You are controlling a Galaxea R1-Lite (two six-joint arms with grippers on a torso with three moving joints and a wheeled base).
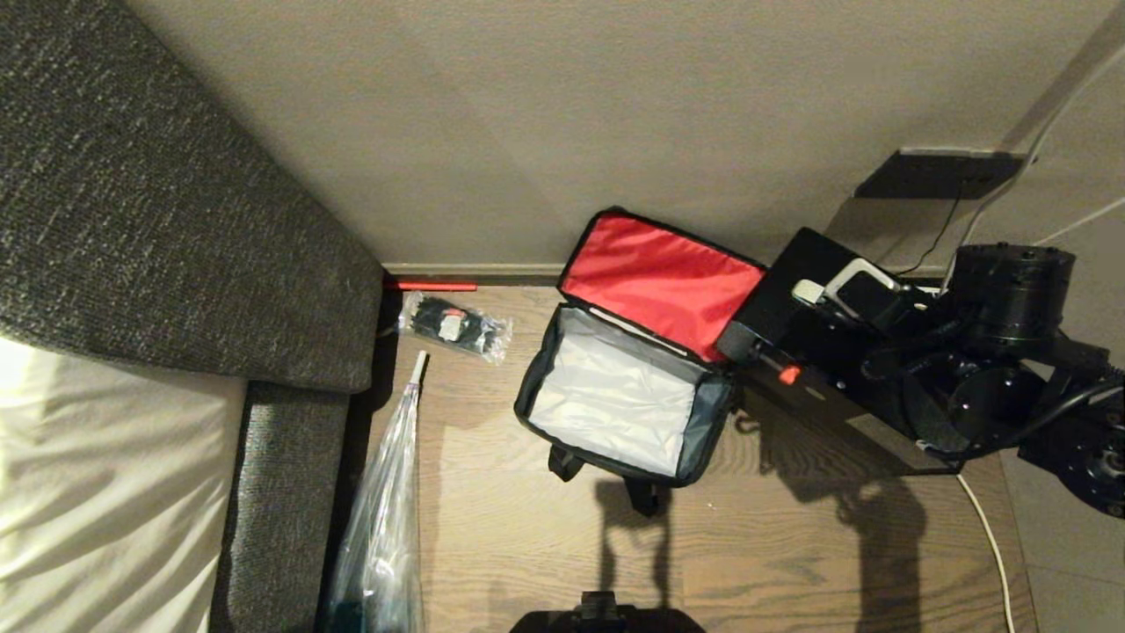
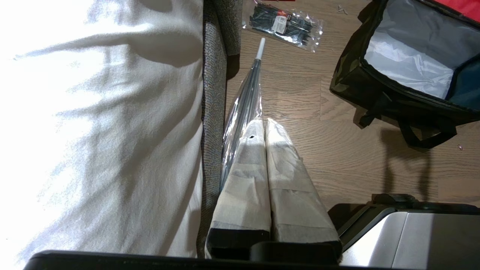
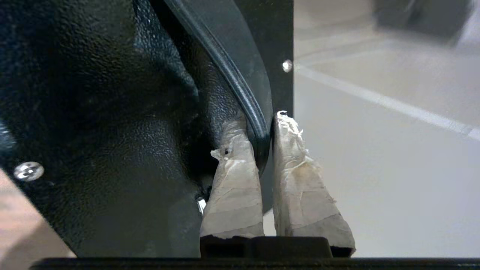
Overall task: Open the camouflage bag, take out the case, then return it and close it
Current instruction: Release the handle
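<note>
The camouflage bag (image 1: 538,374) stands open on the wood floor. Its red-lined lid (image 1: 659,277) leans back against the wall, and the silvery inside (image 1: 615,396) holds nothing. Its camouflage side (image 2: 347,75) also shows in the left wrist view. The black case (image 1: 787,281) hangs tilted just right of the bag, off the floor, red button (image 1: 788,374) facing me. My right gripper (image 3: 258,127) is shut on the case's black handle (image 3: 243,93), with the case body (image 3: 93,112) beside the fingers. High beside the sofa, my left gripper (image 2: 264,125) is shut and empty.
A grey sofa (image 1: 132,176) with a white cover (image 1: 88,492) fills the left. A clear packet of black ties (image 1: 453,325) and a long plastic-wrapped item (image 1: 387,510) lie between sofa and bag. A white cable (image 1: 993,545) runs along the floor at right. The wall is close behind the bag.
</note>
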